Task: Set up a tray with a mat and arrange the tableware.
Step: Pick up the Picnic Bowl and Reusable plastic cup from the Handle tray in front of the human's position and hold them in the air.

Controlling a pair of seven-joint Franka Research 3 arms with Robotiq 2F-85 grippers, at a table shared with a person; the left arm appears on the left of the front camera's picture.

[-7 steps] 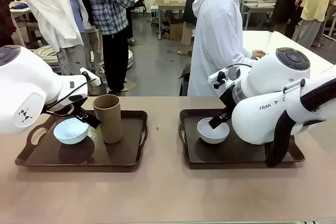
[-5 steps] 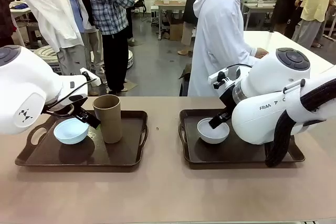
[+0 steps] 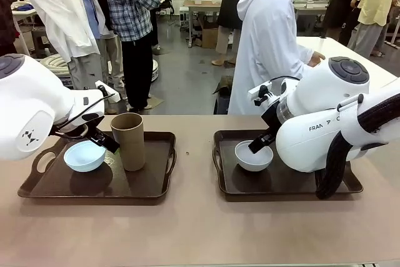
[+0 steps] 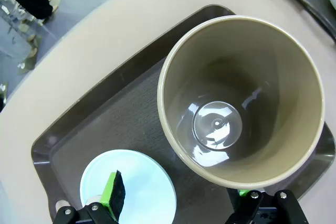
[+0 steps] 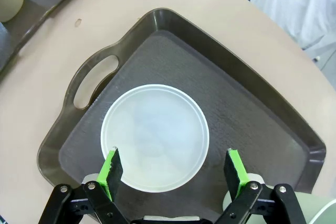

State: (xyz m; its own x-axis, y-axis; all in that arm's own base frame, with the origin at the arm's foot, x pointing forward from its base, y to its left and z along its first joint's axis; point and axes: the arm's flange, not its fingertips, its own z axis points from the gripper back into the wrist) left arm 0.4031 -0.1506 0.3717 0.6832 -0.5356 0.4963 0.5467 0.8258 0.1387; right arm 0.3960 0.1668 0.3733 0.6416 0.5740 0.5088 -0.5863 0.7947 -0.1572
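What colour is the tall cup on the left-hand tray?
The tumbler is tan-brown, seen best in the front view.

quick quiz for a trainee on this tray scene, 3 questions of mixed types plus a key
1. True or false: the tan tumbler stands on the same tray as the white bowl.
2. Pick one. The right gripper, fingers apart, is poised over: A) the white bowl, B) a tray handle, C) bare table.
3. Fill in: the left tray carries ___ pieces of tableware.

Key:
1. False. The tan tumbler shares the left tray with the pale blue bowl.
2. A.
3. Two.
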